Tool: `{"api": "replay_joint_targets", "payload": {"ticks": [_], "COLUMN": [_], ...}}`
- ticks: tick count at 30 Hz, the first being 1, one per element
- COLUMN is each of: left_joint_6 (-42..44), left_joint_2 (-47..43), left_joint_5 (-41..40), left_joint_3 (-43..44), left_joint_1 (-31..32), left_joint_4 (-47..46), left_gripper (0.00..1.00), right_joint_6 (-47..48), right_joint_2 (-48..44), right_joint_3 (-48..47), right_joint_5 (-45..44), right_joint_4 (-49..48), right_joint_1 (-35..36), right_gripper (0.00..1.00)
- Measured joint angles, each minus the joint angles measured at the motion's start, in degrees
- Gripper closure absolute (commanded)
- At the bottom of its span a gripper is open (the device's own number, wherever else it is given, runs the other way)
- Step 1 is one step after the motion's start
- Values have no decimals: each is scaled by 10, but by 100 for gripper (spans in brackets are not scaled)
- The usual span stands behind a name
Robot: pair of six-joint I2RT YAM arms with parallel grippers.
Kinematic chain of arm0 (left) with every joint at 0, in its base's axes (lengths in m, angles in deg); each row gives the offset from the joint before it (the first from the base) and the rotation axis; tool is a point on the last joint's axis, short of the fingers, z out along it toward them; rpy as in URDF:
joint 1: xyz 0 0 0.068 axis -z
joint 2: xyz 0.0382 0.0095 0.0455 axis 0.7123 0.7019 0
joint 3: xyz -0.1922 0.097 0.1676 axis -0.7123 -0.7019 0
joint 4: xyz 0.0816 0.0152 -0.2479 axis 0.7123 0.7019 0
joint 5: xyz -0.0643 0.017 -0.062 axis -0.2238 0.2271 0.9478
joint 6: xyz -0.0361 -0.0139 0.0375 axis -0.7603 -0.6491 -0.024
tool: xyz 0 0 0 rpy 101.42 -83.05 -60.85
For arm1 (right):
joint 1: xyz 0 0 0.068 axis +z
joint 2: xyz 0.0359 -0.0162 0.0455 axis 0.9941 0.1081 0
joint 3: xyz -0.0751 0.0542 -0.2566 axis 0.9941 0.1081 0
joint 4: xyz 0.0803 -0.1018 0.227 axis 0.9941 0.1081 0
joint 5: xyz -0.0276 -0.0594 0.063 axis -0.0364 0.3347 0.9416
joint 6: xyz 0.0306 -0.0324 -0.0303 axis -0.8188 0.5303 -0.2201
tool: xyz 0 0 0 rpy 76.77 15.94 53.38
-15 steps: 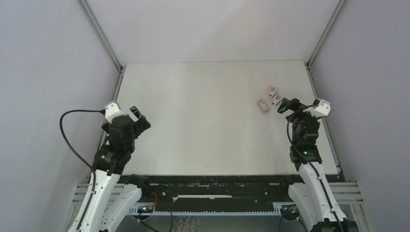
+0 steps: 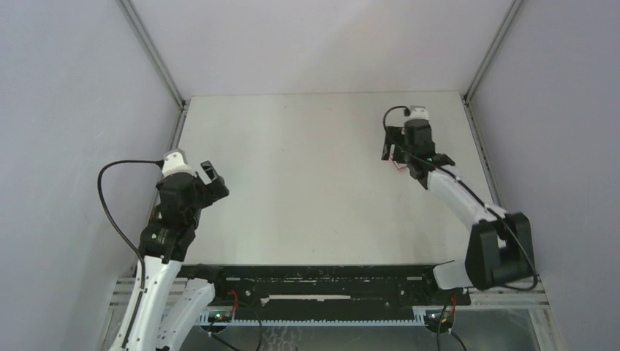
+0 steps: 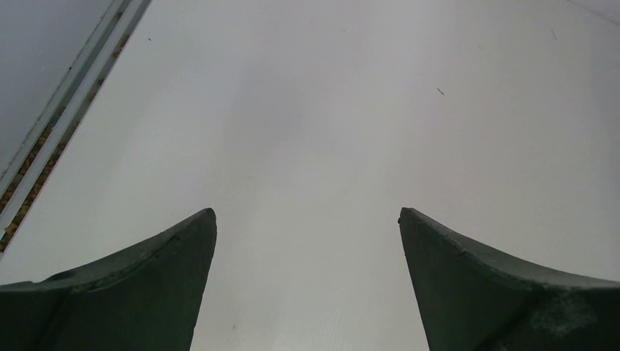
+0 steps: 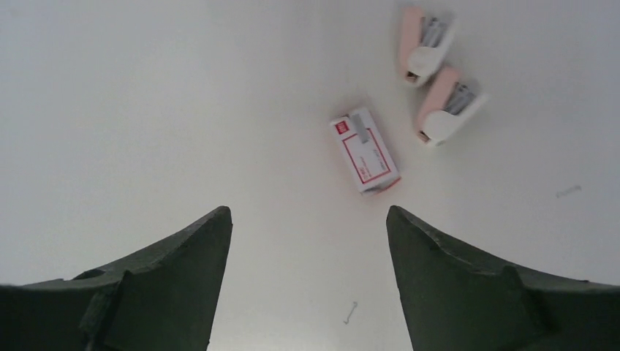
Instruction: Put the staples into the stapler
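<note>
- Two dark, tapered fingers [image 4: 183,278] of the right gripper [image 4: 308,212] stand wide apart and hold nothing; only white tabletop [image 4: 131,110] shows between them.
- Just beyond the fingertips lies a small flat box with a red-bordered white label [image 4: 371,164]. The staples [image 4: 360,126], a short grey metallic strip, rest on its far end, touching the label face.
- Farther out, near the box but apart from it, lie two stubby mini staplers: the near pink-and-white stapler [image 4: 447,106] and the far pink-and-white stapler [image 4: 426,40]. Each shows grey metal on top; whether either is open for loading cannot be told.
- A thin bent wire [image 4: 351,312], probably a stray staple, lies on the table between the fingers.
- The left gripper [image 3: 307,213] hangs over bare table, its fingers equally wide and empty, well apart from the task's things.
- Hazards: the strip is thin and sits loose on the box.
  - An off-centre descent could pinch the box along with the strip, or push the strip off its edge.
  - Too hard a squeeze could break the strip into pieces.
  - A finger swung wide could knock the near stapler out of place.
</note>
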Motion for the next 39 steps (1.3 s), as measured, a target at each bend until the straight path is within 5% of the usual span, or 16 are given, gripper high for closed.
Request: {"api": "replay_joint_targets", "payload": {"ticks": [11, 39], "left_joint_6": [25, 30], "left_joint_2": [-88, -49], "left_joint_5": [52, 78], "left_joint_3": [-21, -22], "left_joint_1": [-28, -50], "left_joint_4": [-29, -33], "left_gripper": [2, 2], "right_joint_6": [72, 121], "right_joint_2": [268, 366], "right_joint_3": [-161, -279], "right_joint_5": [-32, 40], "right_joint_4": [134, 205], "right_joint_1": [21, -60], "right_gripper": [39, 33]}}
